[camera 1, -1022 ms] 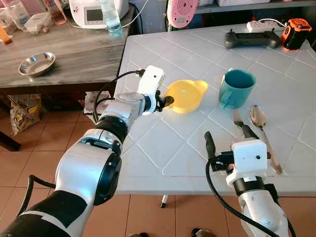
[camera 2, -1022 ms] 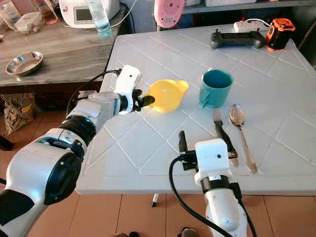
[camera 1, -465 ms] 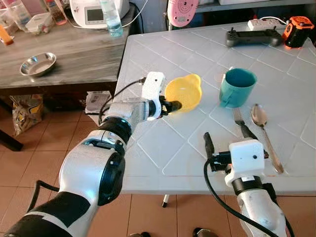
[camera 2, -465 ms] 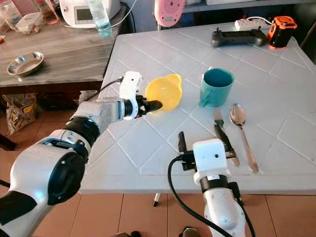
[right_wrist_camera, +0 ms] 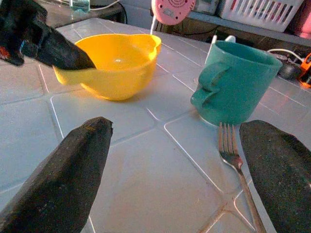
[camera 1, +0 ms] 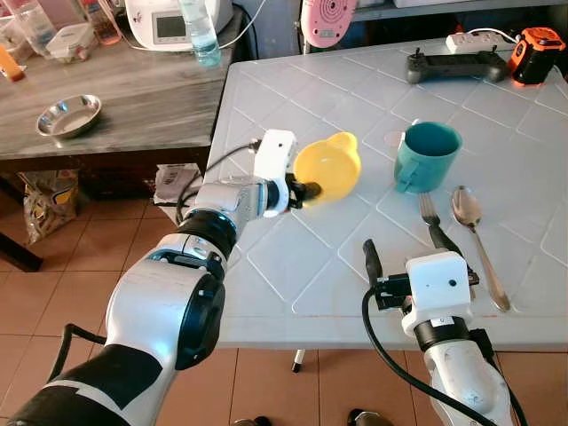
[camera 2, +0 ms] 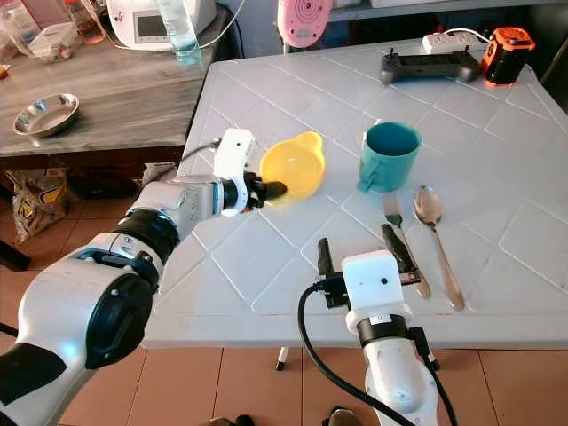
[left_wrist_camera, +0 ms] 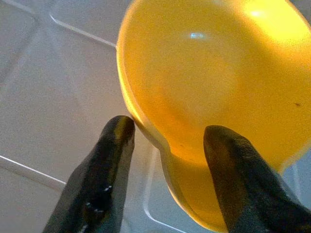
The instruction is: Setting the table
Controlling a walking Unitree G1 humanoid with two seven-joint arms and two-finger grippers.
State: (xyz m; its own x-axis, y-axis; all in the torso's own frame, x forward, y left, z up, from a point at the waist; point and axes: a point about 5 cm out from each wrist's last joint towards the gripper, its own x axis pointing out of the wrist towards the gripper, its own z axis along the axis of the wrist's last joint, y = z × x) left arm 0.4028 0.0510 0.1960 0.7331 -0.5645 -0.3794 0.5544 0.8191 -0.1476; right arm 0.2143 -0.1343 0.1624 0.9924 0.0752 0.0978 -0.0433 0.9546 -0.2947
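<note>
My left gripper (camera 1: 306, 189) is open around the near rim of the yellow bowl (camera 1: 327, 167), which tilts up off the white table (camera 1: 302, 98). In the left wrist view, the black fingers (left_wrist_camera: 104, 179) stand apart with the rim of the bowl (left_wrist_camera: 214, 82) between them. A teal mug (camera 1: 426, 155) stands to the bowl's right. A fork (camera 1: 428, 211) and a spoon (camera 1: 466, 213) lie side by side in front of the mug. My right gripper (camera 1: 404, 251) hovers open near the table's front edge, its fingers (right_wrist_camera: 68, 179) wide apart, facing the mug (right_wrist_camera: 235, 80) and the fork (right_wrist_camera: 233, 150).
A black controller (camera 1: 453, 67), an orange tape measure (camera 1: 539, 43) and a power strip (camera 1: 470, 39) sit at the table's far side. To the left, a wooden side table (camera 1: 115, 98) carries a steel bowl (camera 1: 67, 114), a water bottle (camera 1: 197, 31) and a white appliance (camera 1: 164, 18).
The yellow bowl, flat on the table a second ago, has been tipped up and drawn slightly left by my left gripper. The right arm has barely shifted.
</note>
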